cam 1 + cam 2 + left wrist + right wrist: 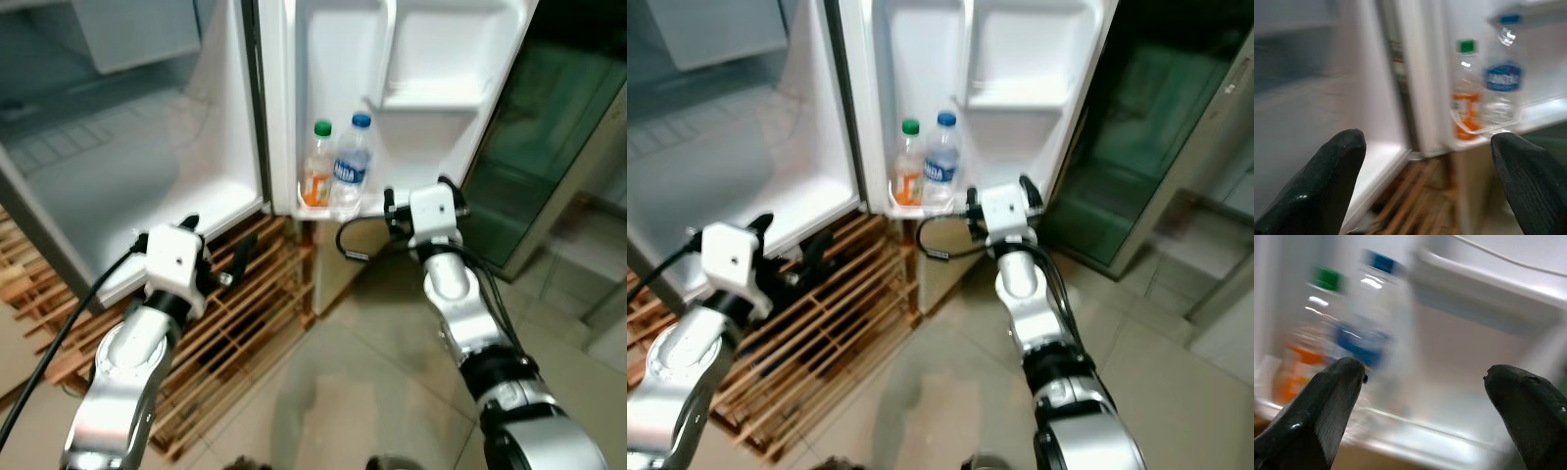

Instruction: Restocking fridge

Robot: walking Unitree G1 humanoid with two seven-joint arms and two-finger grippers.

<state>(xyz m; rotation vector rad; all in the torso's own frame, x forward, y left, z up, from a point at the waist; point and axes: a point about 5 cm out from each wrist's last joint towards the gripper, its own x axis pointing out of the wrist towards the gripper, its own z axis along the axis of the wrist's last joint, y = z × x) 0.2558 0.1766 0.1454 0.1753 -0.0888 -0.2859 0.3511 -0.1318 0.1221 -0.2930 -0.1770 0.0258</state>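
The fridge door (411,59) stands open. In its lowest door shelf (312,208) stand two bottles side by side: a green-capped bottle with an orange label (318,166) and a blue-capped water bottle (350,171). My right gripper (416,192) hovers just right of the water bottle at shelf height, open and empty; through its wrist view the water bottle (1364,333) lies beside one finger. My left gripper (217,245) is lower, by the bottom edge of the fridge body (118,166), open with nothing in it (1425,139).
A wooden slat pallet (245,313) lies under the fridge, right below my left arm. A dark glass-fronted cabinet (549,127) stands to the right of the door. Tiled floor (372,382) stretches in front. An upper door shelf (431,96) sits above my right gripper.
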